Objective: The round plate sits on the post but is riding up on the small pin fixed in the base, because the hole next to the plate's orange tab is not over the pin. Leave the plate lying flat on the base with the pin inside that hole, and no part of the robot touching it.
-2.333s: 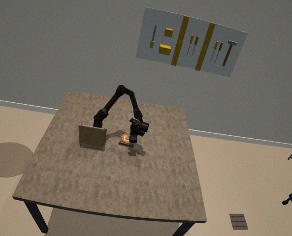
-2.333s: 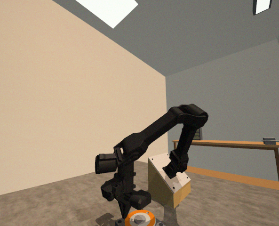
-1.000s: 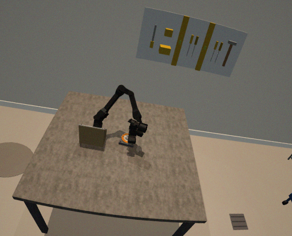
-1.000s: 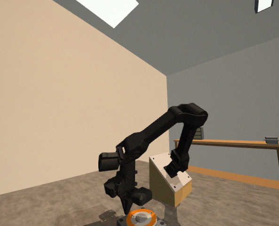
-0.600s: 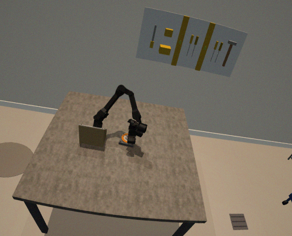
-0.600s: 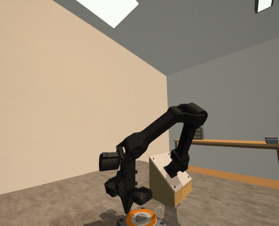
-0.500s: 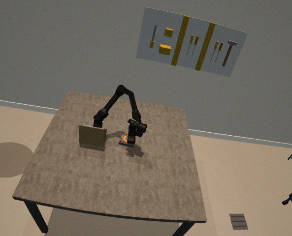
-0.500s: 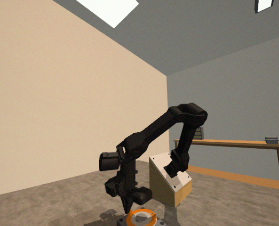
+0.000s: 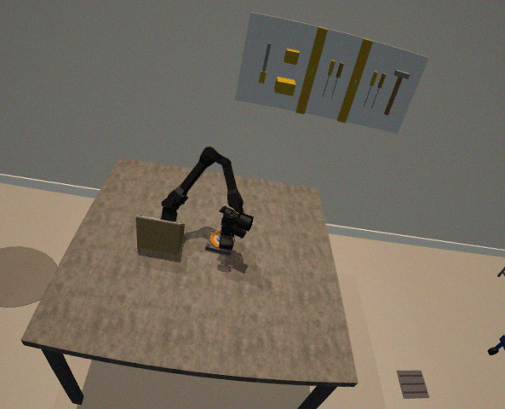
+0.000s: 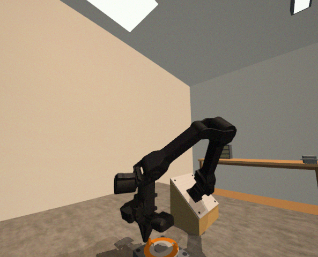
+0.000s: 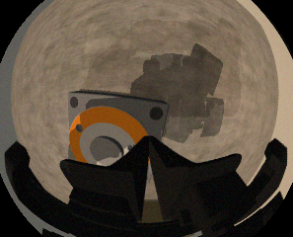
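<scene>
Table [image 9: 164,308]: mottled grey-brown top on dark legs; bears all items below.

Arm [image 10: 180,149]: black, six joints, arched up from its mount at the back of the table and bent down over the plate.

Wedge block [image 10: 193,210]: tan sides, pale sloped face with corner screws, standing just beside the arm's lower link. From the top view its flat olive back [image 9: 159,238] faces the camera, left of the plate.

Base [image 11: 122,109]: grey square block with dark holes at its corners, lying on the table near the wedge block.

Round plate [image 10: 161,247]: orange ring around a grey centre, seated on the base. In the wrist view the ring [image 11: 87,134] covers the base's left part; its near edge is hidden behind the fingers. Post, pin and tab cannot be told apart here.

Gripper [image 10: 145,237]: fingers pressed together to a single point, nothing between them, tip pointing down at the plate's rim. Whether it touches the rim cannot be told.
</scene>
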`<action>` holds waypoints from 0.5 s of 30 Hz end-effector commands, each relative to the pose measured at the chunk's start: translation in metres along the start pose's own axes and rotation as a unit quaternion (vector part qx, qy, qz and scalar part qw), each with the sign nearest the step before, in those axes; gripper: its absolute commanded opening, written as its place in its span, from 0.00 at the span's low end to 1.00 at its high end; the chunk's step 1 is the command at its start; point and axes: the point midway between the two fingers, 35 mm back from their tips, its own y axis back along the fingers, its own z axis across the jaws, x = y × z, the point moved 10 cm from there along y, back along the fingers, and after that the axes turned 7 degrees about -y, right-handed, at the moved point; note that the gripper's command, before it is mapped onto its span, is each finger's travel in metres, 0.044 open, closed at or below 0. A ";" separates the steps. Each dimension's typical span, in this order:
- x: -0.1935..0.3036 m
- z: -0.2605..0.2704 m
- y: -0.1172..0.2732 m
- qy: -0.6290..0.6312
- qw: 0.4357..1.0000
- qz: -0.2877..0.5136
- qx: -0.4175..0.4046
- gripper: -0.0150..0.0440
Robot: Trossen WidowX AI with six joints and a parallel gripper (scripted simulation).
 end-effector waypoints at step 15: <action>0.010 -0.004 -0.002 -0.003 1.000 0.008 0.004 0.25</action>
